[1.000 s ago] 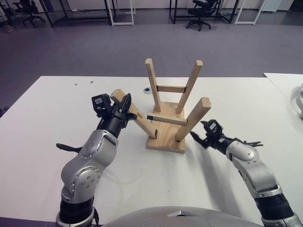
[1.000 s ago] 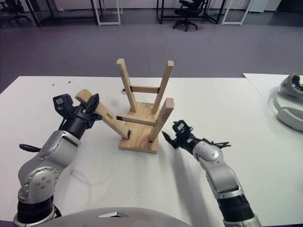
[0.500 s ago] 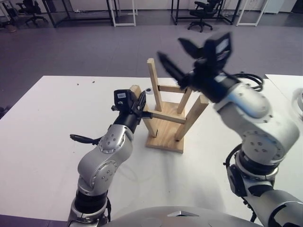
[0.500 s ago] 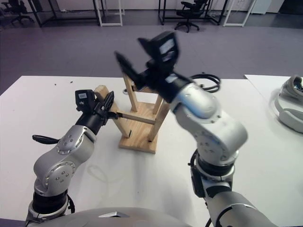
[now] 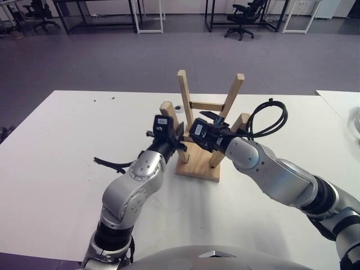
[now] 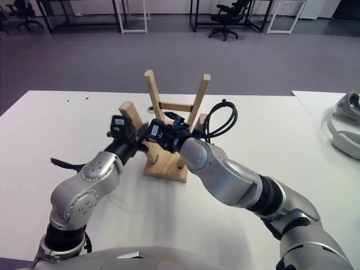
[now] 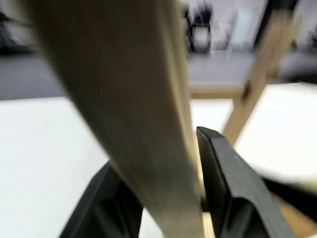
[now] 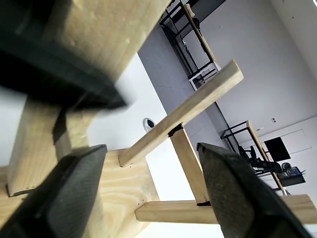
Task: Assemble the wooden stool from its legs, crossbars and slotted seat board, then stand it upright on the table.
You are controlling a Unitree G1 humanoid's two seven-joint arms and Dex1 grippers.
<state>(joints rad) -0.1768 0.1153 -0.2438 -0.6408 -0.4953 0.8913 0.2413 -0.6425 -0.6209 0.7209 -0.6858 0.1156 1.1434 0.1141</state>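
The wooden stool (image 5: pixel 205 135) is seen upside down near the middle of the table (image 5: pixel 56 169). Its seat board (image 5: pixel 198 169) lies flat on the surface and its four legs point upward. A crossbar (image 5: pixel 207 106) is fitted between the two far legs. The near-left leg (image 5: pixel 167 109) is gripped about halfway up, well above the seat board, by the left pincer (image 5: pixel 179 139). In the left wrist view, its two black fingers (image 7: pixel 223 183) are clenched against opposite faces of the wood. The right arm is brought across from the right, so the right pincer (image 8: pixel 151 153) is held among the legs, just beside the left one. Its fingers (image 8: pixel 237 198) are spread apart with nothing between them, and the seat board and a crossbar can be seen beyond. A black cable (image 5: pixel 269 117) is looped above the right forearm. On a neighbouring table at the far right, a white headset (image 6: pixel 343 126) is lying.
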